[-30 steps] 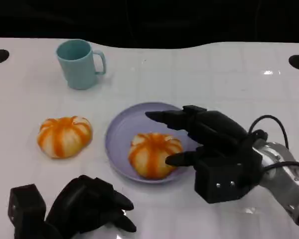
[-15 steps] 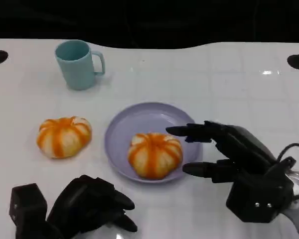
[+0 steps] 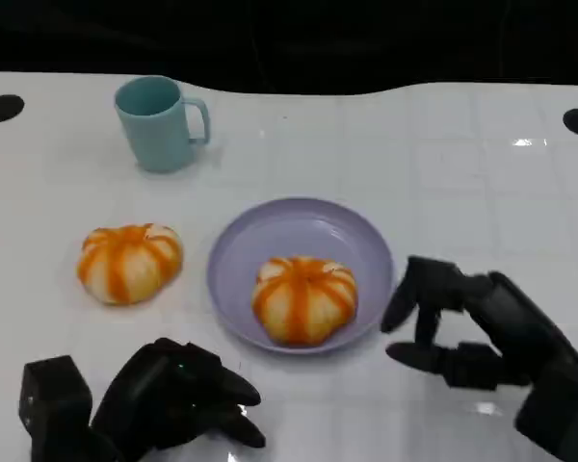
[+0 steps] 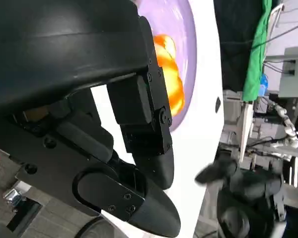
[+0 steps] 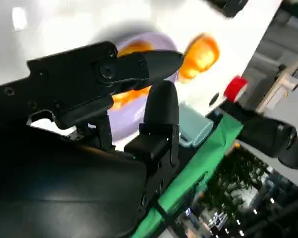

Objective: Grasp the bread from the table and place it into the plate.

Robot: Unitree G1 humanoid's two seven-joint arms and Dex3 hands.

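Note:
An orange-striped bread bun (image 3: 303, 298) lies in the lilac plate (image 3: 275, 236) at the table's middle, and the left wrist view catches the same bun (image 4: 170, 74) on the plate (image 4: 186, 39). A second bun (image 3: 129, 262) rests on the white table to the plate's left. My right hand (image 3: 472, 332) hovers just right of the plate, its fingers closing and holding nothing. My left hand (image 3: 169, 395) rests at the front left with its fingers curled in on nothing. In the right wrist view my right hand (image 5: 114, 89) has the plate (image 5: 126, 116) and a bun (image 5: 201, 54) beyond it.
A teal mug (image 3: 159, 123) stands at the back left, well away from both hands. Black round holes mark the table's far corners (image 3: 2, 107). Open white tabletop stretches to the right and behind the plate.
My right hand has drawn back from over the plate toward the front right, leaving the bun lying in the plate. The left hand has stayed put.

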